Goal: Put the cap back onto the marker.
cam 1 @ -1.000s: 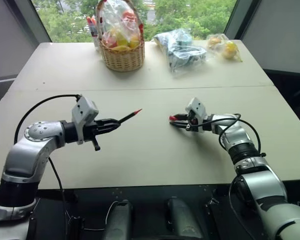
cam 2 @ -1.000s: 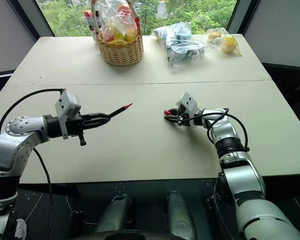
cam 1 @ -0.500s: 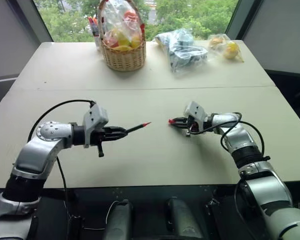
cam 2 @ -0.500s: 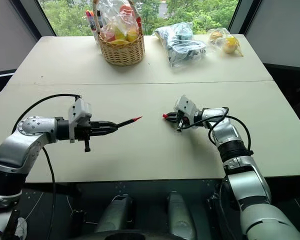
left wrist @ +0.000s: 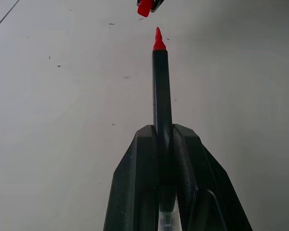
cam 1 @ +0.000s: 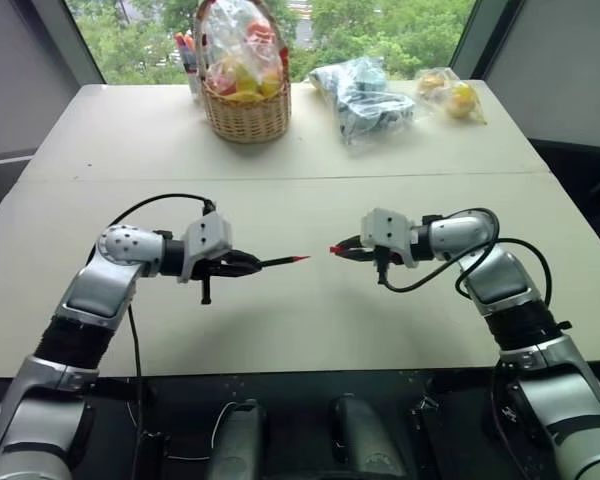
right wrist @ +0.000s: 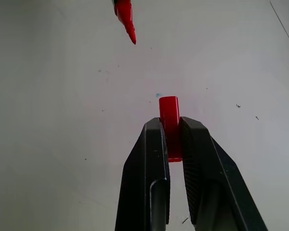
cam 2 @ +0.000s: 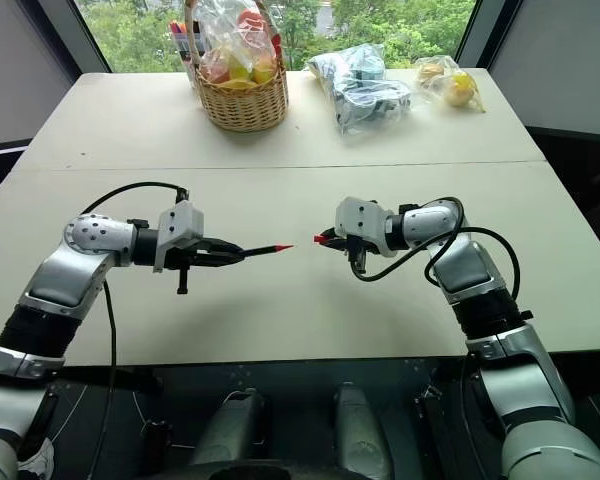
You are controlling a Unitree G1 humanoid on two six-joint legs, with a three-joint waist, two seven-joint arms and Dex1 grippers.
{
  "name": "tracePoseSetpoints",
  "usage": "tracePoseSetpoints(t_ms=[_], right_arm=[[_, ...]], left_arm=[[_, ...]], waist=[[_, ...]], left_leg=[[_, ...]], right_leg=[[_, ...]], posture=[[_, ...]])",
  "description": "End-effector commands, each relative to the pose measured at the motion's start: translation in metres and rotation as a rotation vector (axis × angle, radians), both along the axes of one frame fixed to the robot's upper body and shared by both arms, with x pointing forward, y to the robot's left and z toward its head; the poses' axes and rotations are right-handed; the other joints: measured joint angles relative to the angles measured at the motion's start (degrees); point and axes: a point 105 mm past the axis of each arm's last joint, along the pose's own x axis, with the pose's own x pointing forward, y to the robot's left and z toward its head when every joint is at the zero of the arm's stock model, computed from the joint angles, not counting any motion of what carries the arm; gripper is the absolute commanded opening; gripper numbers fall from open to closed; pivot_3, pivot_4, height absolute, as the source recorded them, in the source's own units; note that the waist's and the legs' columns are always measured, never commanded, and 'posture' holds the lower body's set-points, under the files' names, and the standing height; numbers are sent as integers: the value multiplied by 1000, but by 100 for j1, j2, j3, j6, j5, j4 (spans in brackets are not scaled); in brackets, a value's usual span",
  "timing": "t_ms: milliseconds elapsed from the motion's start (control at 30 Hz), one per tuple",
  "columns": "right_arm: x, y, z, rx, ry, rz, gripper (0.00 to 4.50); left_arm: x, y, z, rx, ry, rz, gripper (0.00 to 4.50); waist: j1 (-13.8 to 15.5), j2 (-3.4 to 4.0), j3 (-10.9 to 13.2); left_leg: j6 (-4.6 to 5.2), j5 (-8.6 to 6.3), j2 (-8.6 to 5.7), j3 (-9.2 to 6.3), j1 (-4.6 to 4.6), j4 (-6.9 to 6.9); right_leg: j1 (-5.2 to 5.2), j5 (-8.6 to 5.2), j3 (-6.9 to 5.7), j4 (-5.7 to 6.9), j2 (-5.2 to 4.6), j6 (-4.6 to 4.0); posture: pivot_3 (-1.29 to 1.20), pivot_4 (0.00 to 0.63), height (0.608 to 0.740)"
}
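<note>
Left wrist view looks straight down the marker (left wrist: 162, 96): my left fingers (left wrist: 139, 183) are clenched on its black body, the pale rear end sits between them, and the red tip leads away toward the cap, its long axis in line with the fingers. From the head, my left gripper (cam 1: 242, 264) holds the marker roughly level above the tabletop (cam 1: 280, 320), over the middle of the half nearer me, with the long axis running across from my left to my right and the red tip pointing right. My right gripper (cam 1: 348, 249) faces it from the other side, its fingers (right wrist: 154, 159) clamped on the cap (cam 1: 335, 248), which pokes out past the fingertips toward my left. Tip and cap lie near each other, with a small gap between them, not touching, and close to one line. Toward the far edge of the tabletop stand a wicker basket (cam 1: 245, 112) of wrapped items, a little left of the middle, and clear plastic bags (cam 1: 365, 95) further right.
</note>
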Motion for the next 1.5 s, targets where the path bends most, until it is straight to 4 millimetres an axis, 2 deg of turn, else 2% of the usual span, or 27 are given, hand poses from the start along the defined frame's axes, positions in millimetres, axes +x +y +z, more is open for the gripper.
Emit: tracePoseSetpoints(t_ms=[33,500,1167,1500], right_arm=[[-4,10,9,13,-26,42,55],[-9,18,15,21,-6,77,55],[-15,15,22,-1,15,99,55],[-20,23,22,22,26,112,55]], left_arm=[[0,-7,16,-4,-66,-31,0],[-5,-11,17,-5,-85,-32,0],[-5,-7,11,29,-81,-29,0],[-5,-8,10,27,-78,-33,0]], waist=[[-1,0,0],[-1,0,0],[-1,0,0],[0,0,0]], left_leg=[[0,0,0,0,0,0],[0,0,0,-1,0,0],[0,0,0,-1,0,0],[0,0,0,-1,0,0]], right_leg=[[0,0,0,0,0,0],[0,0,0,0,0,0],[0,0,0,0,0,0],[0,0,0,0,0,0]], posture=[[0,150,740],[0,150,740],[0,150,740],[0,150,740]])
